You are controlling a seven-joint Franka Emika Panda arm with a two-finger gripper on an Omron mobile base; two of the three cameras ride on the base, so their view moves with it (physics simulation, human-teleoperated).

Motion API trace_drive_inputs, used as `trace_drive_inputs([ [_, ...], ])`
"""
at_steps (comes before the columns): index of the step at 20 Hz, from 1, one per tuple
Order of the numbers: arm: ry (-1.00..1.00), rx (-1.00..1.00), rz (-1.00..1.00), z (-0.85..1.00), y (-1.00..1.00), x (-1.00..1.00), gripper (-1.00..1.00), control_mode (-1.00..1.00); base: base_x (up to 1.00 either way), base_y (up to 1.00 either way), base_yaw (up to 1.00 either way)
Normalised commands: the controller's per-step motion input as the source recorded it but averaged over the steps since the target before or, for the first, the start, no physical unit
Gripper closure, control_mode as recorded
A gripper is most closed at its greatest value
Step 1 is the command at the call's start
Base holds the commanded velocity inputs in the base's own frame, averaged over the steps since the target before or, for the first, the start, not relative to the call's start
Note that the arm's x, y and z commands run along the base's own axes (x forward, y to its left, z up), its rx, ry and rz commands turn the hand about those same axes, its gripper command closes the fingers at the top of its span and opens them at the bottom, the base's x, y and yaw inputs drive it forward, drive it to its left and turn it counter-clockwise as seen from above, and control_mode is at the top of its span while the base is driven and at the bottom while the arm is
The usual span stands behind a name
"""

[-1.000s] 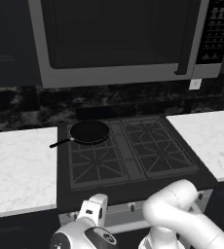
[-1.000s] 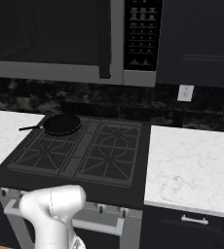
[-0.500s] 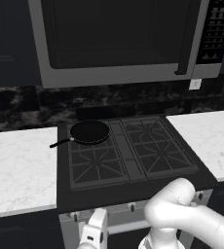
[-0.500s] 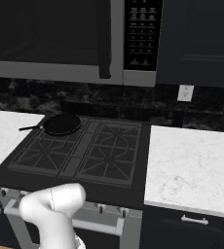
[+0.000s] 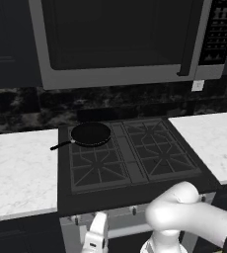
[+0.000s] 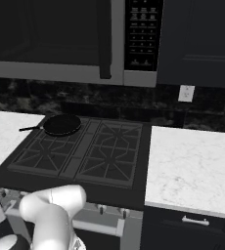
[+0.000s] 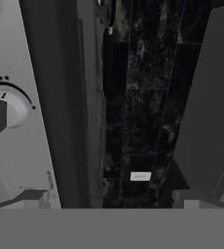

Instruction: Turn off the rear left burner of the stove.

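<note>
- Arm (image 5: 184, 215): white, elbow bent low in front of the stove (image 5: 130, 192); forearm drops below stove's front edge. In right base view elbow (image 6: 53, 207) sits at lower left.
- Gripper (image 5: 95, 237): white hand part seen low at stove front, under left knobs; fingertips hidden, so can't tell if open or closed.
- Hand view: rolled sideways; knob (image 7: 4, 114) w/ dark grip bar on silver front panel (image 7: 31, 160), near left edge; gripper not touching it as far as visible.
- Rear left burner (image 5: 93, 141): back-left quarter of stove; black frying pan (image 5: 91, 133) sits on it, handle pointing left past stove's left edge.
- Other three grates bare; centre strip btwn left and right pairs.
- Counter: white marble slabs left (image 5: 17, 168) and right (image 5: 209, 138) of stove.
- Microwave (image 5: 120, 39): dark, silver frame, above stove.
- Backsplash (image 5: 31, 108): black, mottled; wall outlet (image 6: 186, 93) at right.
- Cabinets (image 6: 197, 39): dark, uppers at right; drawer w/ handle (image 6: 195, 220) under right counter.
</note>
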Motion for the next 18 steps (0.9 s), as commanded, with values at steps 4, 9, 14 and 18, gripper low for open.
trace_drive_inputs([
  [4, -0.05, -0.02, 0.03, -0.36, 0.00, 0.01, -1.00, -1.00, 0.00, 0.00, 0.00],
  [9, -0.03, 0.00, 0.06, -0.47, 0.00, 0.00, -1.00, -1.00, 0.00, 0.00, 0.00],
  [14, -0.02, 0.04, 0.02, 0.00, 0.00, 0.26, -1.00, -1.00, 0.00, 0.00, 0.00],
  [18, -0.07, 0.06, 0.06, -0.08, 0.01, 0.21, -1.00, -1.00, 0.00, 0.00, 0.00],
])
